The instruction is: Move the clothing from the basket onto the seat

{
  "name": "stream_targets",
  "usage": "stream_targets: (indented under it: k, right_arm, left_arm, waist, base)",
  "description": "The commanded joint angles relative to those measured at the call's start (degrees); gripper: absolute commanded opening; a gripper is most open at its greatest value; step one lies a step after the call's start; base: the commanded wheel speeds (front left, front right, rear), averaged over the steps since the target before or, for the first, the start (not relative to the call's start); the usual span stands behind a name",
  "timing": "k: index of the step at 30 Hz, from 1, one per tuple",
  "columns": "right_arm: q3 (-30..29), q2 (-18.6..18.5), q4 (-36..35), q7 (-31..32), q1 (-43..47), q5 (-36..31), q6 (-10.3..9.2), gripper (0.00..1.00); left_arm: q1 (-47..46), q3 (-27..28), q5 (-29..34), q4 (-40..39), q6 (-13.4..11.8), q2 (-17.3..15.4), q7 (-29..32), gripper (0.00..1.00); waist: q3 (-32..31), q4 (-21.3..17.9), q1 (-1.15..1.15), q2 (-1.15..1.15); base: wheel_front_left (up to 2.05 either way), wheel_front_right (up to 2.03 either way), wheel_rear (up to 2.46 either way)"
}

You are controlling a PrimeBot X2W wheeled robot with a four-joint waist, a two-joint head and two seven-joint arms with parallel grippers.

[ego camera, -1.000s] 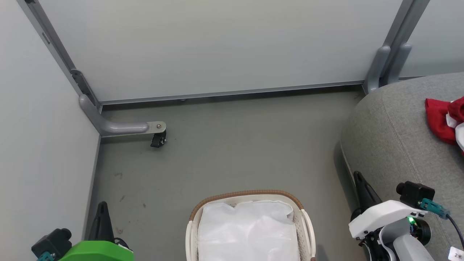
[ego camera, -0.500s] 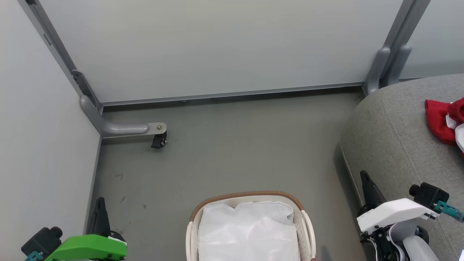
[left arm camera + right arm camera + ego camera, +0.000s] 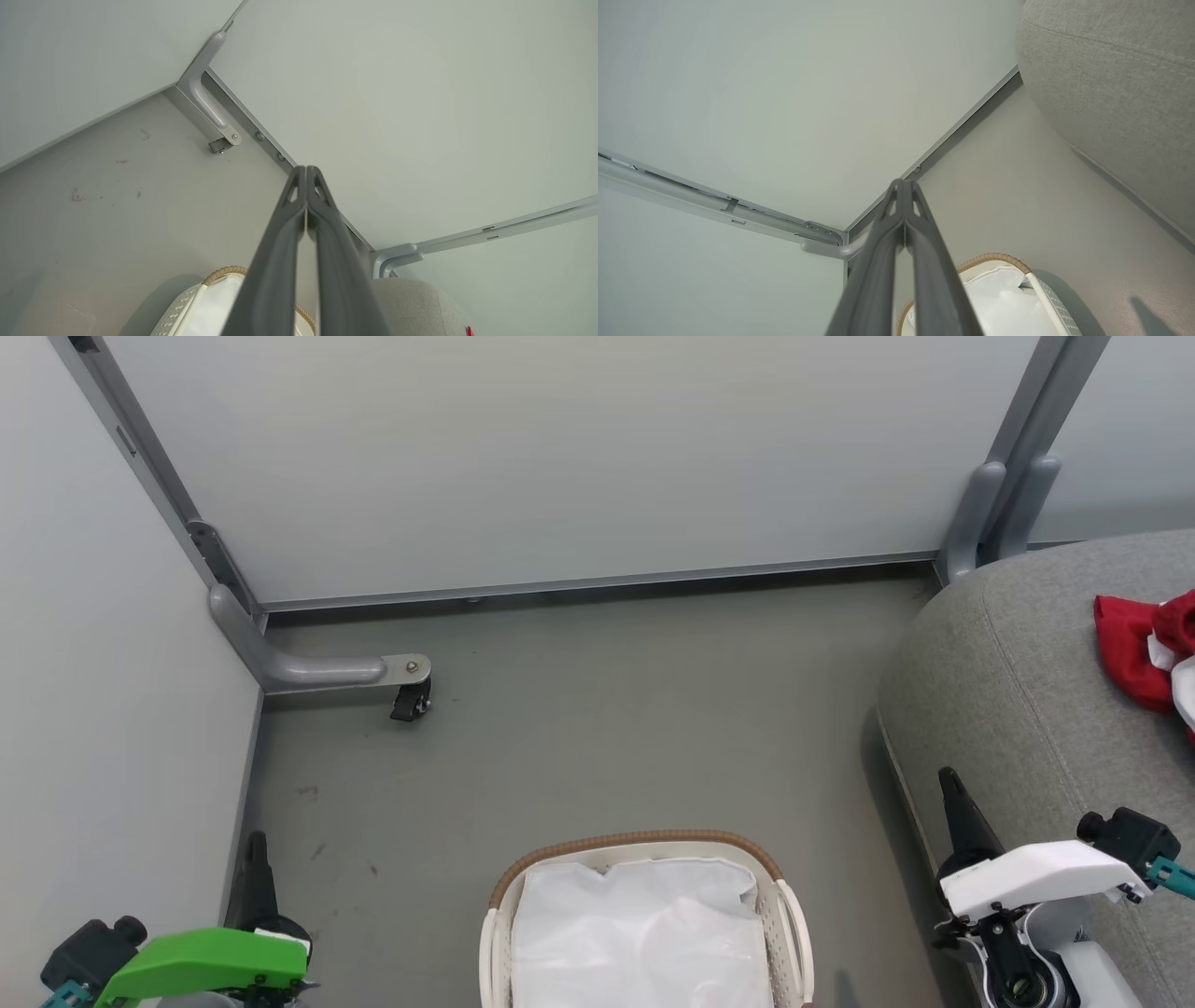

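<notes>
Even, diffuse lighting from above; all views bright and sharp. Soft-edged shadows lie on the floor (image 3: 607, 728) beside the sofa (image 3: 1027, 691) and next to the basket (image 3: 994, 256). The white liner (image 3: 644, 933) is close to overexposed, its folds faint. Both wrist views bow the straight partition rails (image 3: 691, 200) toward the frame edges.

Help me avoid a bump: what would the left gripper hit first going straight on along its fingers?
Probably the pale back wall, low by its grey rail; from the left gripper the way there looks free, though depth is unclear.
</notes>
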State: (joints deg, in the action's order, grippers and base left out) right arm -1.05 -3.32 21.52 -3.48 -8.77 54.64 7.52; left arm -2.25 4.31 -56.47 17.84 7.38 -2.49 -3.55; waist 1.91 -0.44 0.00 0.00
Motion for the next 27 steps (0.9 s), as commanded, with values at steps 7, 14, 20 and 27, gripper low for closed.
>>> stream_targets:
  k: [7, 14, 20, 27]
  right_arm:
    - [-0.98, -0.12, -1.79, 1.5, 0.5, 5.63, -0.02, 0.0]
    - [-1.58, -0.06, -2.56, 2.6, 0.77, 9.84, -0.02, 0.0]
    - [-2.08, -0.02, -3.18, 3.53, 0.95, 13.2, -0.03, 0.0]
    - [-2.62, 0.05, -3.89, 4.52, 1.22, 16.85, -0.03, 0.0]
  left_arm:
    - [-1.96, 0.58, -5.23, -1.16, 0.09, -0.42, 1.43, 0.0]
    - [-2.31, 0.8, -9.31, -1.56, 0.1, -0.44, 2.56, 0.0]
    - [-2.6, 0.99, -12.48, -1.89, 0.11, -0.46, 3.53, 0.0]
    - [-2.84, 1.2, -15.98, -2.21, 0.12, -0.48, 4.51, 0.0]
  waist:
    - [-0.17, 0.05, 0.0, 0.0]
    - [-0.32, 0.09, 0.0, 0.0]
    - [-0.46, 0.12, 0.0, 0.0]
    - [-0.61, 0.16, 0.0, 0.0]
  base:
    - [0.0, 0.0, 0.0]
    - [0.0, 0.0, 0.0]
    - [0.0, 0.0, 0.0]
    - [0.0, 0.0, 0.0]
